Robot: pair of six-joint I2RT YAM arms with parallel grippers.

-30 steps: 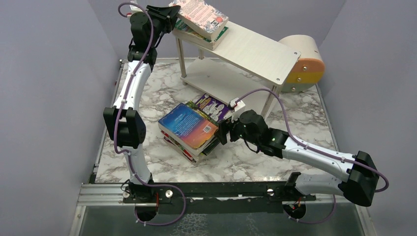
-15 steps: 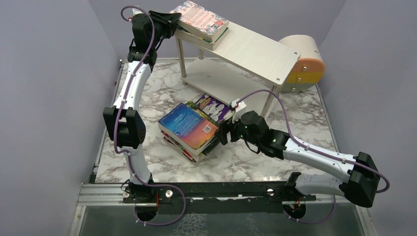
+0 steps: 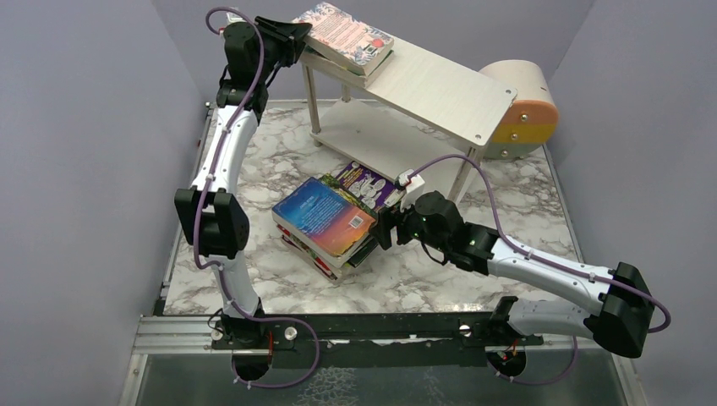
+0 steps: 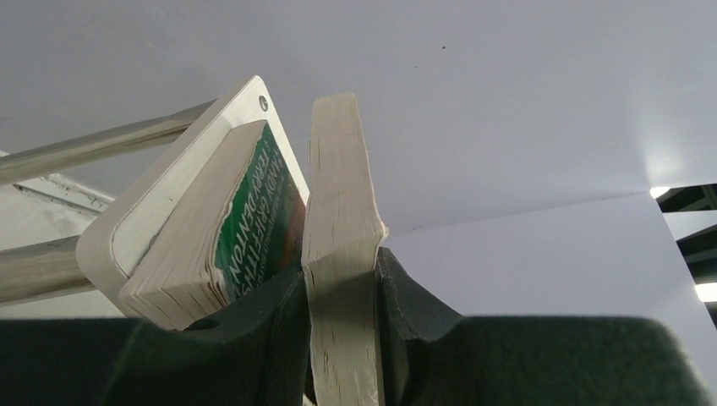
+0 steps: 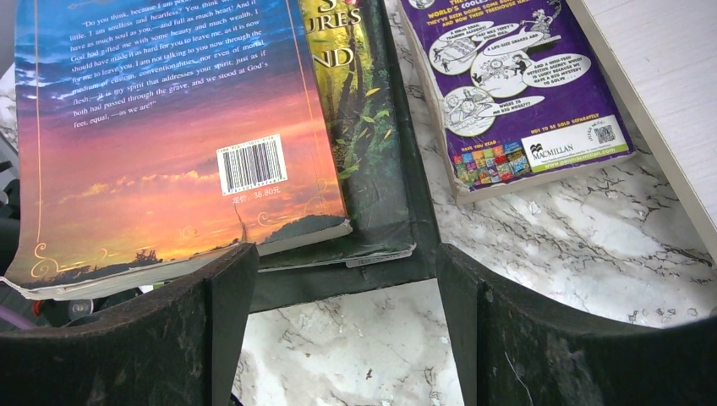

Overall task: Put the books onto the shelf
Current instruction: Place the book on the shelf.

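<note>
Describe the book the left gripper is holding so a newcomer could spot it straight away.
Find the pale whitewashed wooden two-tier shelf at the back of the marble-patterned table. At the left end of its top board, the left gripper pinches a paperback with a pink patterned cover. It is the upper of the two books there, above the green-covered one.

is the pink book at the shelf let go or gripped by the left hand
Gripped: the left hand pinches the pink book by its page edge, beside the green book.
</note>
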